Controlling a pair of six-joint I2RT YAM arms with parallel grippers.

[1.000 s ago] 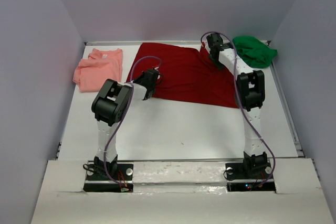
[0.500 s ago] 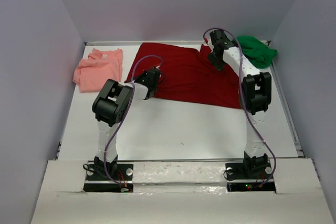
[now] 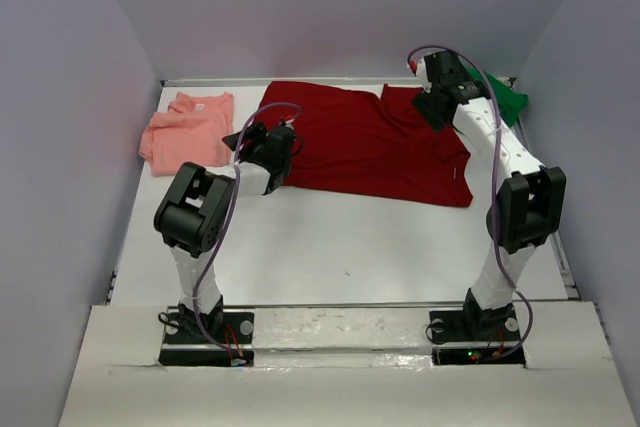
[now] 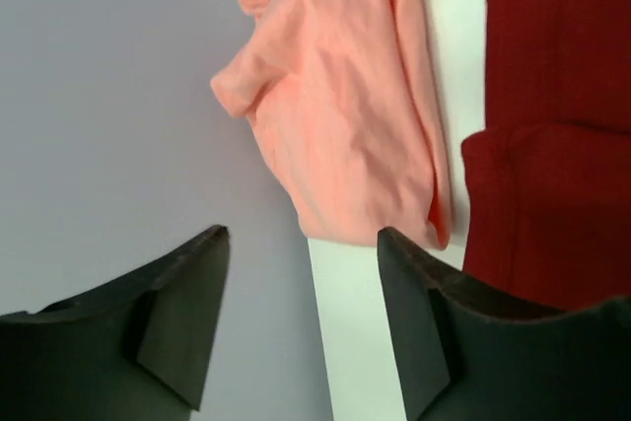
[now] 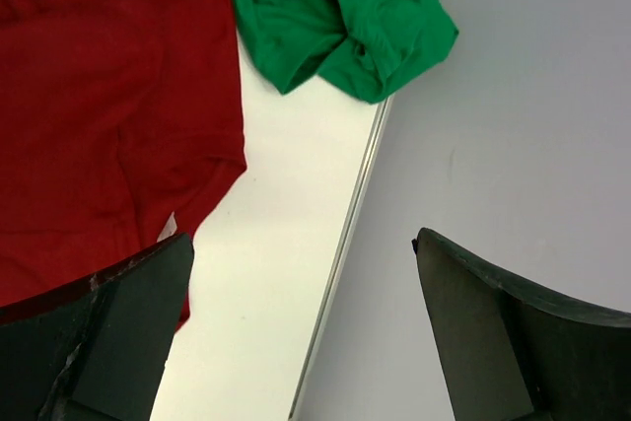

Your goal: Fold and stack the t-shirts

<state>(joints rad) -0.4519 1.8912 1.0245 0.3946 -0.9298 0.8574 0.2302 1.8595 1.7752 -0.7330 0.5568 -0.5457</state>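
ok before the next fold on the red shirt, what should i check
1. Left jaws free of cloth: ok, open with nothing between them.
2. Right jaws free of cloth: ok, wide open and empty.
3. Dark red shirt laid out for folding: ok, spread across the far middle of the table.
4. Salmon pink shirt clear of the red one: ok, a strip of bare table shows between them.
5. Green shirt clear of the red one: cannot tell, their edges run very close in the right wrist view.
6. Green shirt folded: not ok, it lies bunched up.
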